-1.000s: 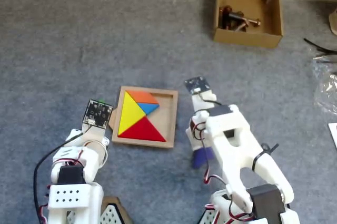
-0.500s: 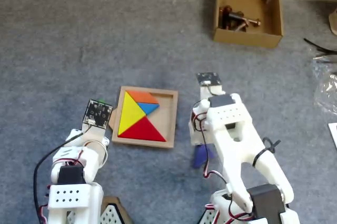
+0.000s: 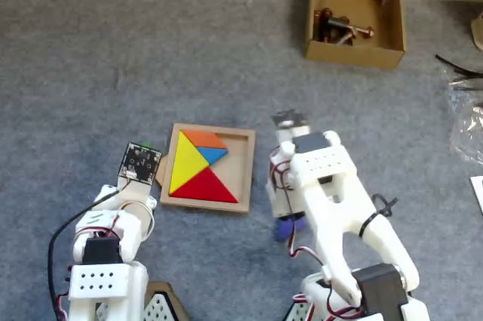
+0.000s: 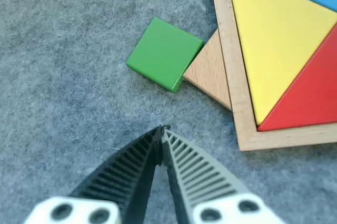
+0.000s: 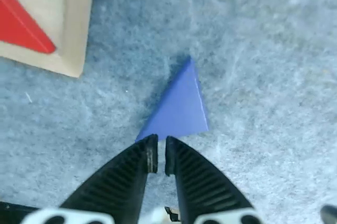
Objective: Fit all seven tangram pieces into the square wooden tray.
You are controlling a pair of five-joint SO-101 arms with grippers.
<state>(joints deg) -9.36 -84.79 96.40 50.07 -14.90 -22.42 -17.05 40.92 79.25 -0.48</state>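
The square wooden tray (image 3: 243, 171) lies between my two arms and holds an orange (image 3: 202, 138), a blue (image 3: 213, 155), a yellow (image 3: 185, 164) and a red piece (image 3: 204, 185). Its right part is bare wood. A green square (image 4: 164, 52) and a plain wooden triangle (image 4: 210, 71) lie on the carpet against the tray's outer left rim (image 4: 230, 71). My left gripper (image 4: 162, 130) is shut, just short of them. A violet-blue triangle (image 5: 179, 109) lies on the carpet off the tray's corner (image 5: 73, 50). My right gripper (image 5: 158, 147) is shut, with its tips at that triangle's near edge.
A cardboard box (image 3: 355, 19) with metal parts stands at the back right. Clear plastic wrap (image 3: 468, 132) and cables lie at the right edge. Grey carpet covers the table, with open room behind and left of the tray.
The right arm swung a little to the right, then back left and down toward the violet-blue triangle. The left arm and the pieces have kept still.
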